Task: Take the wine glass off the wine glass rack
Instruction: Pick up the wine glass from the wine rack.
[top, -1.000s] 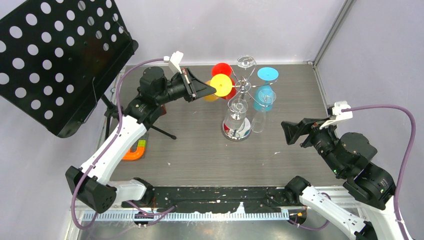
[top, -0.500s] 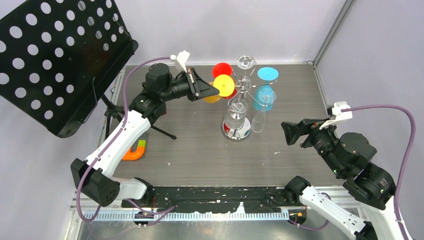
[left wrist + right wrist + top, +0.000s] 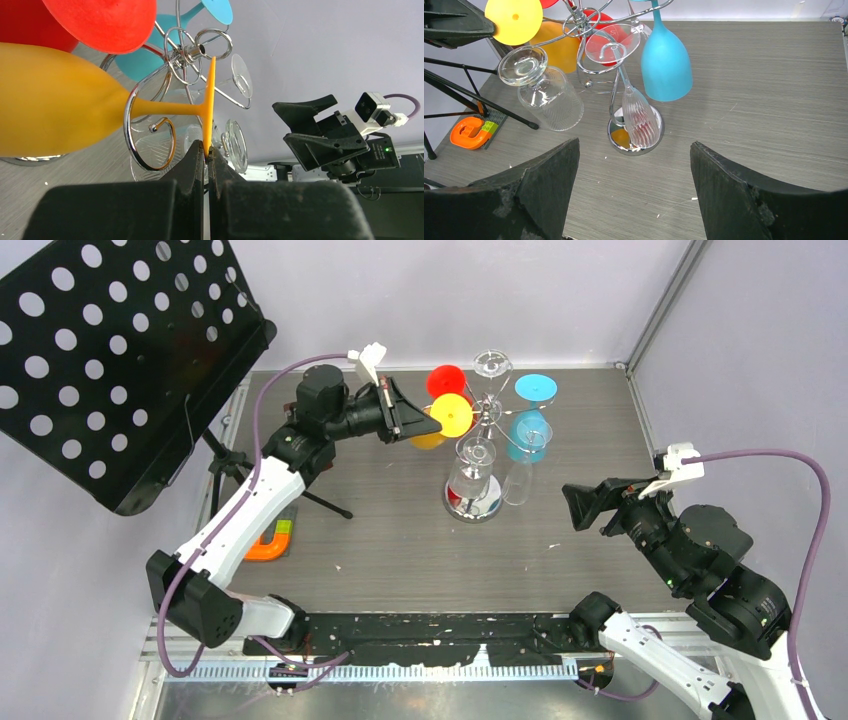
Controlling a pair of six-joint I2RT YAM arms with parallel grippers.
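So my left jaws are pinched fully shut on the thin edge of the yellow wine glass's [image 3: 60,112] foot [image 3: 206,108], and that sliver is all I've got. The glass isn't off yet: it hangs on the left side of the wine glass rack [image 3: 192,50], stem threaded through a curled chrome arm, with the rack standing mid-table [image 3: 400,530]. My worry is that if I pull at a bad angle, the stem snags the scroll and the foot slips out. Or I drag the whole rack over, and the red glass [image 3: 100,20] and the clear glass [image 3: 549,100] go with it. My right jaws hang wide open, empty and well apart, so nothing is steadying the rack.
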